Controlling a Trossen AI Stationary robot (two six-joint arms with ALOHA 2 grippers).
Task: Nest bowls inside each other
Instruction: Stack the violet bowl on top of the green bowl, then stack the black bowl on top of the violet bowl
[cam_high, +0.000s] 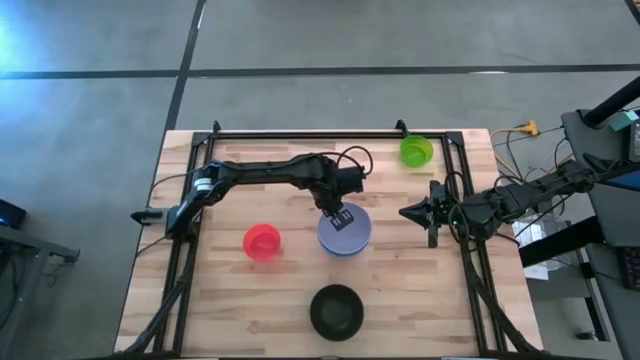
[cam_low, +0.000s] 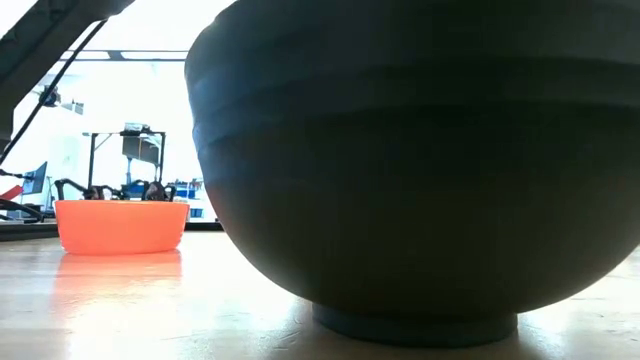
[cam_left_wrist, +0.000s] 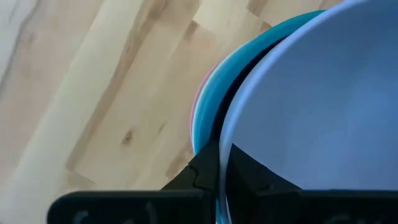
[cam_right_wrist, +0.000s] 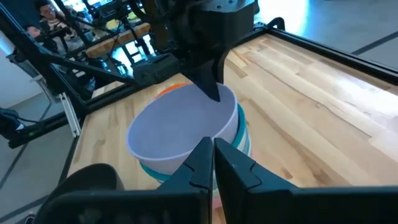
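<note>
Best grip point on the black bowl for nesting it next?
Likely the rim of the black bowl, pinched from straight above with one finger inside and one outside. It sits upright and alone at the table's near edge, mouth open upward; its wall curves outward down to a narrow foot, so a side grasp would probably slip. The right pincer waits shut nearby; the left pincer is on the lavender bowl.

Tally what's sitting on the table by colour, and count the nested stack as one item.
Red bowl: 1
Lime green bowl: 1
Black bowl: 1
Stack topped by lavender bowl: 1
Total: 4
</note>
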